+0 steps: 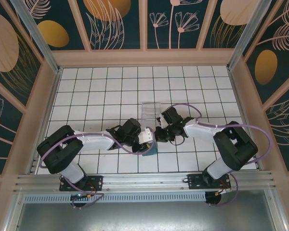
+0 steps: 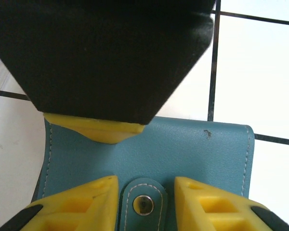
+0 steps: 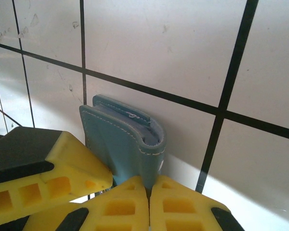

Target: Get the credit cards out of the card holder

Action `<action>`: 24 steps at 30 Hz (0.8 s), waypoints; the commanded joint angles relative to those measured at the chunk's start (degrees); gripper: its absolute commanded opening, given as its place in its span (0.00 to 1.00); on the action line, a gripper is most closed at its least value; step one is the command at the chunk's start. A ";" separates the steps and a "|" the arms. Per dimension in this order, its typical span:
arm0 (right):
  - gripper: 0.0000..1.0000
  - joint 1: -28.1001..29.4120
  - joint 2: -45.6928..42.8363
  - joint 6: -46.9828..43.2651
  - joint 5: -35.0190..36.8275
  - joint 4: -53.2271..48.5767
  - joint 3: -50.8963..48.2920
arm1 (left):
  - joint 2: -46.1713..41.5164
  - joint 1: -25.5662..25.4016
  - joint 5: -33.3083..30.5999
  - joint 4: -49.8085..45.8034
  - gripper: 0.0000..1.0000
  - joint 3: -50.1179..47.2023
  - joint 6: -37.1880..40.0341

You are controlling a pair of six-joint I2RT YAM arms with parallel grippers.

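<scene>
Between the L jaws and R jaws, low over the white tiled surface [image 1: 192, 82]: card holder [image 1: 149, 150], teal, folded, paler grey-blue lining. Both arms meet over it, tips close together. Can't tell if the holder's lower edge rests on the surface.

R jaws: fully closed, pinching one edge of the card holder.
- R wrist cam: the two yellow R fingers [image 3: 120, 207] are pressed flat together, and the teal leather comes straight out of the seam btwn them.
- The holder stands away from the pinch, seen edge-on. The fold runs down into the R jaws. Lining shows along the inner lip, w/ pale stitching on the outer edges.
- One L finger sits just left of the R jaws, its tip beside the holder's face. Contact is hidden.

L jaws: part open, fairly narrow gap, nothing visibly clamped.
- L wrist cam: the L fingers [image 2: 82, 204] sit either side of the snap tab [image 2: 143, 202]. The tab w/ its metal stud lies in the gap.
- The holder's outer face spreads ahead of the L jaws, approx square to the cam.
- At its far edge the black body and yellow tip of the R jaws bear on the leather.

Clear tray [image 1: 149, 111]: beyond both sets of jaws, apart from the holder, flat on the tiles.
</scene>
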 commanded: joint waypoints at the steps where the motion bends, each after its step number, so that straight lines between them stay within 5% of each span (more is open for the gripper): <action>1: 0.07 -0.13 -2.21 -1.04 -0.84 -1.11 0.35 | 1.71 -0.01 1.33 -3.72 0.30 0.65 -0.24; 14: 0.06 -1.14 -2.75 0.36 1.43 -1.19 -0.91 | -1.75 0.07 -1.92 -3.00 0.16 0.04 -0.37; 24: 0.06 -2.34 -3.56 0.81 2.84 -1.55 -1.97 | -6.62 0.07 -7.31 -0.32 0.17 -2.12 -3.50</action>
